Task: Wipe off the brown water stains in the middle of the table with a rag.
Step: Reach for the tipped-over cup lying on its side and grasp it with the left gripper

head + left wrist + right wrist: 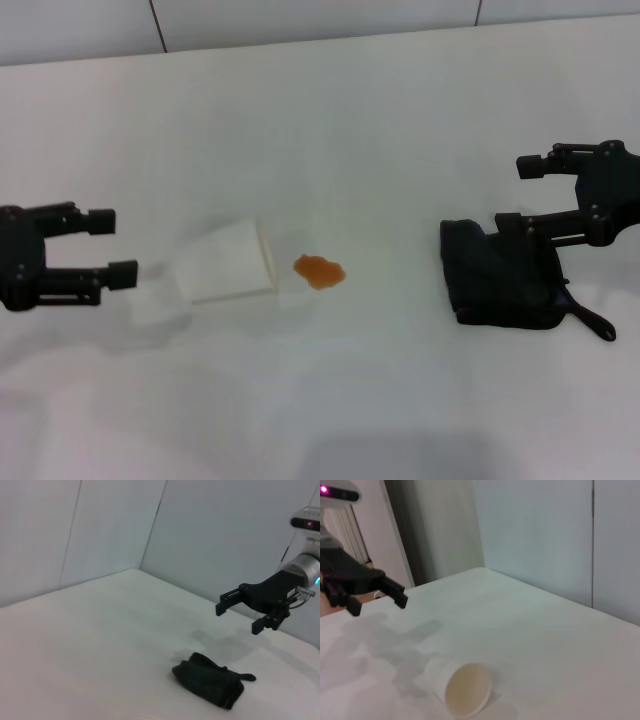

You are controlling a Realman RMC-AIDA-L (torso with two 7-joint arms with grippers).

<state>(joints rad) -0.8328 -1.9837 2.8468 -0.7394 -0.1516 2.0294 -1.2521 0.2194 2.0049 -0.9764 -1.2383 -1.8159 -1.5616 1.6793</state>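
Head view, crumpled black rag (500,275), looped strap

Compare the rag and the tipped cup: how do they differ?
The rag is black; the cup is white. The rag is a soft crumpled bundle with a loop strap; the cup is rigid, lying on its side, mouth toward the stain. The rag lies by the right gripper, the cup nearer the left gripper. Both rest ungripped on the table.

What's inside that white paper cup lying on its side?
The tipped white paper cup looks empty: its visible cream inner wall is bare. The deepest part is hidden. The orange-brown stain lies on the table beside its mouth.
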